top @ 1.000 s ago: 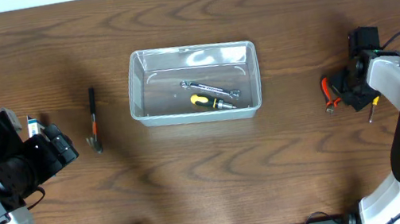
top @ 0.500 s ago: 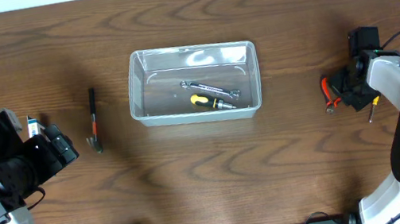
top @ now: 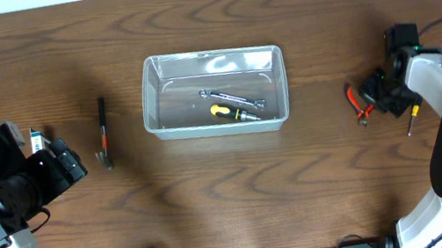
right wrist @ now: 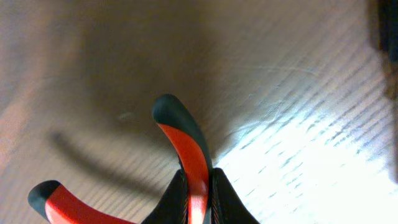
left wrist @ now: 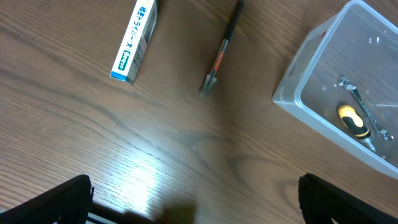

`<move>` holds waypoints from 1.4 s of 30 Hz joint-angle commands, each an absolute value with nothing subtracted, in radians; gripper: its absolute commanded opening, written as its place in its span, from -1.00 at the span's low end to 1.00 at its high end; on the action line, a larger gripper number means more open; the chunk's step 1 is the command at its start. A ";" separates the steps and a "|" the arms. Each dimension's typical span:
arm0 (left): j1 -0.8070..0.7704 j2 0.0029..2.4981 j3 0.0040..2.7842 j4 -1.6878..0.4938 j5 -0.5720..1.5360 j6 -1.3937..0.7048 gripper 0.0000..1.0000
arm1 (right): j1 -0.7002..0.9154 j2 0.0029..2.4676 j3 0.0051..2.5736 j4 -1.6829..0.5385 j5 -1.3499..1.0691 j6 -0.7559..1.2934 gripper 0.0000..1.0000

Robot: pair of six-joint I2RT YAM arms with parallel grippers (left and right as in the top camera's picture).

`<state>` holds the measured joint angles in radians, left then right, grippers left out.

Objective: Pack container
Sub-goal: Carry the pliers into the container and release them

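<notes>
wood table (top: 216, 205) w/ clear container (top: 217, 130), blue-white box (left wrist: 135, 40), dark tool (top: 104, 129)

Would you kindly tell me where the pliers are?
Overhead view: the pliers are held in the right tool on the robot's right side, well right of the container.

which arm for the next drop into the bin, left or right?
Right. The right gripper is shut on the red-handled pliers, with only bare table between it and the container. The left gripper is open and empty; it would first need to grasp the dark tool.
</notes>
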<state>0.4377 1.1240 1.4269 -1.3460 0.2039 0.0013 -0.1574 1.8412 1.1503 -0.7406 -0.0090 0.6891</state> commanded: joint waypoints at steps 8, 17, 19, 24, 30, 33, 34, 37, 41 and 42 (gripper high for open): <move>0.442 1.121 1.440 -1.354 0.206 0.015 0.96 | 0.052 1.819 1.592 -0.914 -0.027 0.303 -0.97; 0.442 1.121 1.440 -1.354 0.206 0.015 0.96 | 0.336 1.820 1.781 -0.905 -0.027 -0.171 -0.98; 0.442 1.121 1.440 -1.354 0.206 0.015 0.96 | 0.385 1.835 1.779 -0.894 -0.028 -0.271 -0.98; 0.442 1.121 1.440 -1.354 0.206 0.015 0.96 | 0.464 1.914 1.779 -0.872 -0.028 -0.436 -0.98; 0.442 1.121 1.440 -1.354 0.206 0.015 0.96 | 0.488 2.063 1.779 -0.867 -0.050 -0.522 -0.98; 0.442 1.121 1.440 -1.353 0.206 0.015 0.96 | 0.488 2.131 1.779 -0.879 -0.050 -0.522 -0.98; 0.442 1.121 1.440 -1.353 0.206 0.015 0.96 | 0.488 2.148 1.779 -0.884 -0.050 -0.522 -0.97; 0.442 1.121 1.440 -1.353 0.206 0.015 0.96 | 0.488 2.179 1.779 -0.894 -0.050 -0.521 -0.84; 0.442 1.121 1.440 -1.353 0.206 0.015 0.96 | 0.488 2.174 1.779 -0.887 -0.050 -0.521 -0.21; 0.442 1.121 1.440 -1.353 0.206 0.015 0.96 | 0.488 2.173 1.779 -0.884 -0.050 -0.521 -0.11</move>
<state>0.4377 1.1240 1.4269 -1.3514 0.2035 0.0013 0.4839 2.1906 1.7679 -0.8890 -0.0387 -0.5095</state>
